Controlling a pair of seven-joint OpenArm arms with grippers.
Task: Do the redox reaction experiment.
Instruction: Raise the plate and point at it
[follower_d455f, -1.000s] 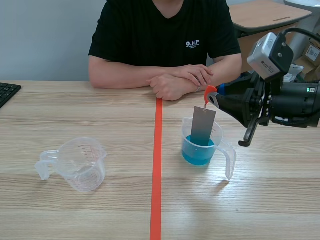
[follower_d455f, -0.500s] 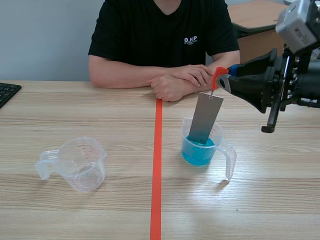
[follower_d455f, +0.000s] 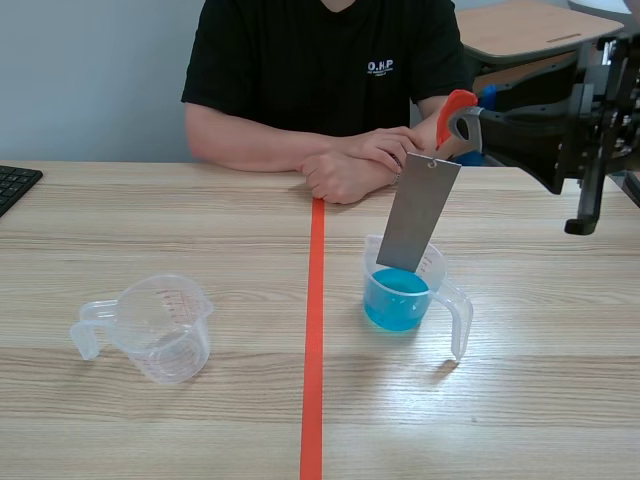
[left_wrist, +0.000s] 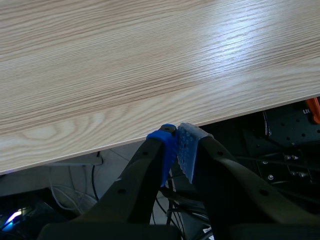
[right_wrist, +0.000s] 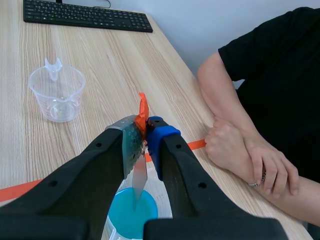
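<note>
A clear measuring cup (follower_d455f: 405, 295) holding blue liquid (follower_d455f: 396, 300) stands right of the orange tape line; the wrist camera shows the same cup (right_wrist: 131, 219) under the gripper. My right gripper (follower_d455f: 470, 122) is raised above it, shut on an orange clip (follower_d455f: 452, 112) from which a grey metal sheet (follower_d455f: 418, 213) hangs tilted, its lower edge at the cup's mouth. In the right wrist view the clip (right_wrist: 142, 113) sits between the fingers and the sheet (right_wrist: 139, 176) hangs below my right gripper (right_wrist: 142, 131). My left gripper (left_wrist: 176, 145) is shut on nothing over the table's near edge.
An empty clear measuring cup (follower_d455f: 155, 326) stands at the left, also seen as the empty cup (right_wrist: 56, 93). A keyboard (follower_d455f: 12, 184) lies at the far left edge. A person (follower_d455f: 330, 85) sits across the table with hands (follower_d455f: 355, 165) folded near the tape line.
My right gripper has risen and drawn back to the right, lifting the metal sheet out of the blue liquid until only its lower edge stays at the cup's mouth.
</note>
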